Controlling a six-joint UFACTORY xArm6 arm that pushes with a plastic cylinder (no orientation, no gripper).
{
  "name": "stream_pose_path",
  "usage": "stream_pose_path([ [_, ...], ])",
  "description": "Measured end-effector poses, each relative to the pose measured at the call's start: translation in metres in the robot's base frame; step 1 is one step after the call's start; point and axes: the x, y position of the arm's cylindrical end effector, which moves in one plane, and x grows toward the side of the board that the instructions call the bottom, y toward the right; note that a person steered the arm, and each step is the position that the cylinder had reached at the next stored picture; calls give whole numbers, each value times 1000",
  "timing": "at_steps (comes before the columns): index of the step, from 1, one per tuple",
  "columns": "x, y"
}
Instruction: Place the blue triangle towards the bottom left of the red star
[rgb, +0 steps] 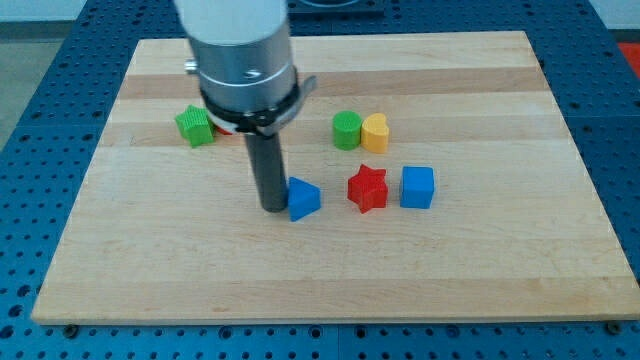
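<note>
Wooden desk on a blue perforated base. The end effector is a plain dark rod with no jaws to open or close, gripping nothing. My tip is down at the desk surface, pressed against the view's left side of the blue triangle, apparently touching it, though the contact line is hard to confirm. Blue triangle sits just left of the red star, a small gap between them, roughly level with it. Blue cube just right of the star. Green cylinder and yellow heart-like block touch, above the star. Green star at upper left, just left of the arm housing.
</note>
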Motion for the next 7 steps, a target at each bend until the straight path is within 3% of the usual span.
stream_pose_path([
  [2,8,60],
  [4,55,64],
  [6,58,159],
  [7,41,130],
])
